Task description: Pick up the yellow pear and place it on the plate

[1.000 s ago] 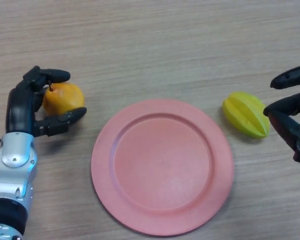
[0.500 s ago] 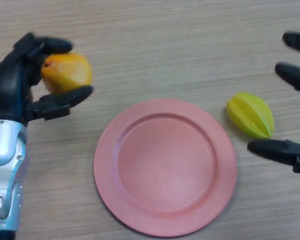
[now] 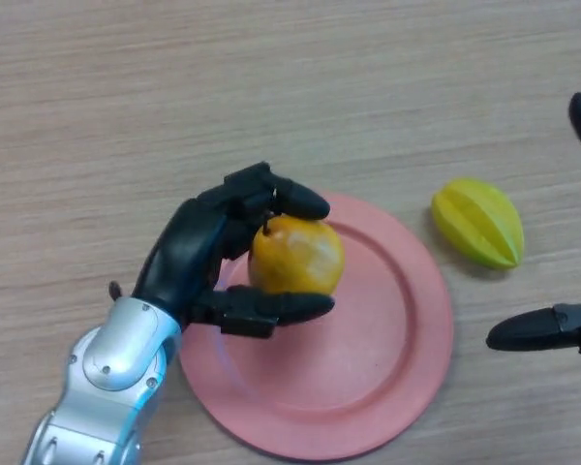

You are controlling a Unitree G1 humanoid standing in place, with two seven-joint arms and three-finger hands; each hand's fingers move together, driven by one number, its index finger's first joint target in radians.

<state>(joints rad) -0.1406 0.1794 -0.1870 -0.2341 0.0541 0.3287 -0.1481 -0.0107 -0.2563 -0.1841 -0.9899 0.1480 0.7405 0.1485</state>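
Gripping the yellow pear [image 3: 295, 255] between thumb and curled fingers, my left hand [image 3: 198, 262] holds it over the pink plate [image 3: 387, 387] for setting down; my right hand [image 3: 552, 329] waits spread wide beside a yellow starfruit [image 3: 477, 221] on the table [image 3: 271, 87].

Bare plate [image 3: 387, 378] right half; star fruit [image 3: 477, 222] just beside rim.
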